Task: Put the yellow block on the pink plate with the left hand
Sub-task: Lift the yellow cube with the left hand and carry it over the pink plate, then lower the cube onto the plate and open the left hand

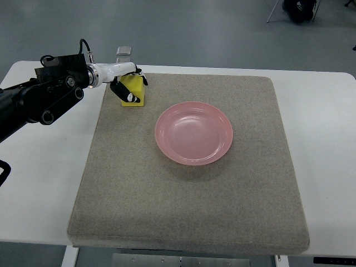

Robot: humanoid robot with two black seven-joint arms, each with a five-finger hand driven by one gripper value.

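Note:
A yellow block sits near the far left corner of the grey mat. My left hand reaches in from the left edge and is over the block, its fingers curled around it with black fingertips on its near side. The block looks to be resting on the mat. A round pink plate lies in the middle of the mat, to the right of the block and a little nearer, with nothing in it. The right arm does not show.
The mat covers most of a white table. The black forearm of my left arm lies across the table's far left part. Grey floor lies beyond the table's far edge.

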